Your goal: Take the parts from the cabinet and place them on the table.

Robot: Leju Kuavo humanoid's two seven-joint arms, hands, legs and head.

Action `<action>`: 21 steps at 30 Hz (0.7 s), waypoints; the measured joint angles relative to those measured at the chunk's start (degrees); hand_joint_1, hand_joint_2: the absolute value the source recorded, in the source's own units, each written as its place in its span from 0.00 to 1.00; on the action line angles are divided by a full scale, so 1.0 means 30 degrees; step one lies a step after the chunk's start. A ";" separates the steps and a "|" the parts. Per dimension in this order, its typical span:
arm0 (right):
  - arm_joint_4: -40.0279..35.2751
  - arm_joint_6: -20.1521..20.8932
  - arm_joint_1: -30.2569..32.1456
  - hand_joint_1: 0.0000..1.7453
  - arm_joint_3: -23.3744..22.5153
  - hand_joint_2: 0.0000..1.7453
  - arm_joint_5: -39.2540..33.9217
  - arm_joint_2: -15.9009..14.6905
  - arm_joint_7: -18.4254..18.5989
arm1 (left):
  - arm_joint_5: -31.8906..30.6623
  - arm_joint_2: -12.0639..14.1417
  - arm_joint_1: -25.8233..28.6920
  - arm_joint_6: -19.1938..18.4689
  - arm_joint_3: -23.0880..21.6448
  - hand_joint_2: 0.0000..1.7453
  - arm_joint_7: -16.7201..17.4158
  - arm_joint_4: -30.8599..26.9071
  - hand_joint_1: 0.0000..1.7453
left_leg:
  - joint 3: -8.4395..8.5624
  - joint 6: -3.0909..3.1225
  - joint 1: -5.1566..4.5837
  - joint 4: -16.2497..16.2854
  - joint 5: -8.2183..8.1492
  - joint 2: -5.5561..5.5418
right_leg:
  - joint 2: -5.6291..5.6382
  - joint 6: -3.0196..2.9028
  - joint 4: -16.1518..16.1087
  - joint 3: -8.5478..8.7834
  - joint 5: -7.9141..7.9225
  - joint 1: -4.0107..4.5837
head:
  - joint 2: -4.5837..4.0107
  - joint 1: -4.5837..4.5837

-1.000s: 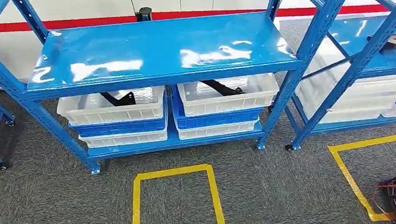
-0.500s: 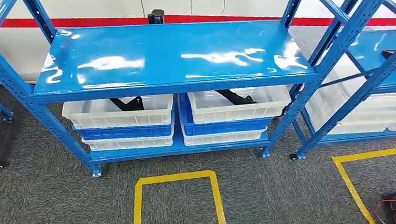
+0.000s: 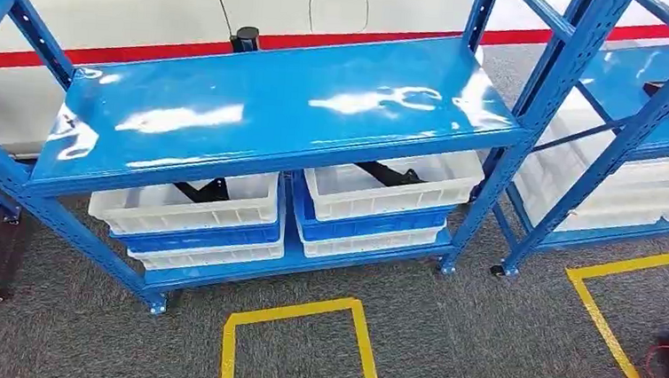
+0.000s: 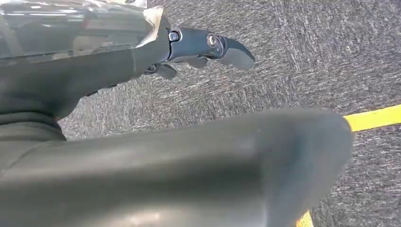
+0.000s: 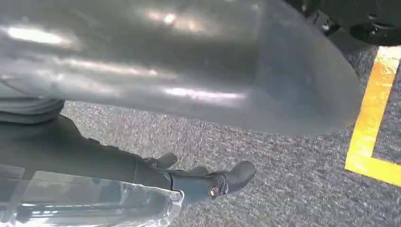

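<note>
Right now you are looking down at a blue cabinet point(image 3: 265, 113) that is standing on grey carpet point(image 3: 463, 340), its glossy upper shelf catching the ceiling lights. On the lower shelf, two stacks of white and blue bins are sitting side by side. A black part point(image 3: 204, 190) is lying in the top bin point(image 3: 189, 204) at the shelf's left end, and another black part point(image 3: 391, 173) is lying in the top bin point(image 3: 393, 184) at the right end. A second blue rack point(image 3: 639, 112) is standing just beside the cabinet's right end. A yellow tape square point(image 3: 297, 351) is marking the carpet in front of the cabinet's front edge.

Your left robot hand point(image 4: 198, 52) is hanging over the carpet with its dark fingers loosely apart and nothing in them. Your right robot hand point(image 5: 203, 179) is hanging over the carpet too, fingers loosely apart and holding nothing, near a strip of yellow tape point(image 5: 373, 123).
</note>
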 joint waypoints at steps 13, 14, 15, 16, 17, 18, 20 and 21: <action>0.0000 -0.0051 -0.0115 0.00 0.0007 0.00 0.0073 0.0015 -0.0058 | 0.0131 0.0007 -0.0020 0.0080 0.0022 0.00 0.0007 -0.0001 0.00 | 0.2616 0.1257 -0.0244 -0.5162 0.2264 0.0037 | 0.0063 0.0640 0.5295 -0.2452 -0.2572 0.0196 | 0.0000 0.0007; 0.0000 -0.0051 -0.0108 0.00 0.0007 0.00 0.0073 0.0015 -0.0058 | 0.0146 -0.0007 -0.0018 0.0080 0.0022 0.00 0.0015 -0.0001 0.00 | 0.2728 0.1268 -0.0252 -0.5161 0.2152 -0.0010 | 0.0062 0.0738 0.5968 -0.3097 -0.2509 0.0197 | 0.0000 0.0015; 0.0000 -0.0051 -0.0067 0.00 0.0007 0.00 0.0073 0.0015 -0.0058 | 0.0146 -0.0015 0.0013 0.0080 0.0022 0.00 0.0015 -0.0001 0.00 | 0.2912 0.1250 -0.0252 -0.5161 0.2024 -0.0085 | 0.0061 0.0934 0.5678 -0.3280 -0.2012 0.0196 | 0.0000 0.0015; 0.0000 -0.0051 -0.0020 0.00 0.0007 0.00 0.0073 0.0000 -0.0058 | 0.0146 -0.0036 0.0037 0.0080 0.0022 0.00 0.0015 -0.0001 0.00 | 0.3136 0.1230 -0.0248 -0.5161 0.1865 -0.0148 | 0.0061 0.1178 0.4494 -0.3005 -0.1134 0.0196 | 0.0000 0.0029; 0.0000 -0.0058 -0.0013 0.00 0.0007 0.00 0.0073 -0.0015 -0.0058 | 0.0146 -0.0051 0.0040 0.0080 0.0022 0.00 0.0015 -0.0001 0.00 | 0.3376 0.1182 -0.0244 -0.5162 0.1716 -0.0203 | 0.0059 0.1357 0.2848 -0.2453 -0.0168 0.0195 | 0.0000 0.0037; 0.0000 -0.0058 -0.0017 0.00 0.0007 0.00 0.0073 -0.0044 -0.0058 | 0.0146 -0.0066 0.0037 0.0080 0.0022 0.00 0.0015 -0.0001 0.00 | 0.3535 0.1105 -0.0247 -0.5166 0.1533 -0.0214 | 0.0057 0.1426 0.0973 -0.1811 0.0828 0.0204 | 0.0000 0.0059; 0.0022 -0.0058 -0.0056 0.00 0.0007 0.00 0.0073 -0.0058 -0.0058 | 0.0138 -0.0073 -0.0004 0.0073 0.0022 0.00 0.0007 -0.0001 0.00 | 0.3564 0.0898 -0.0430 -0.5134 0.1146 -0.0277 | 0.0076 0.0874 0.0215 -0.1423 0.1104 0.0310 | 0.0000 0.0117; 0.0022 -0.0058 -0.0111 0.00 0.0007 0.00 0.0066 -0.0058 -0.0058 | 0.0138 -0.0080 -0.0019 0.0052 0.0022 0.00 0.0008 -0.0001 0.00 | 0.3608 0.0829 -0.0423 -0.5176 0.1106 -0.0261 | 0.0076 0.0685 0.0218 -0.1409 0.1072 0.0327 | 0.0000 0.0030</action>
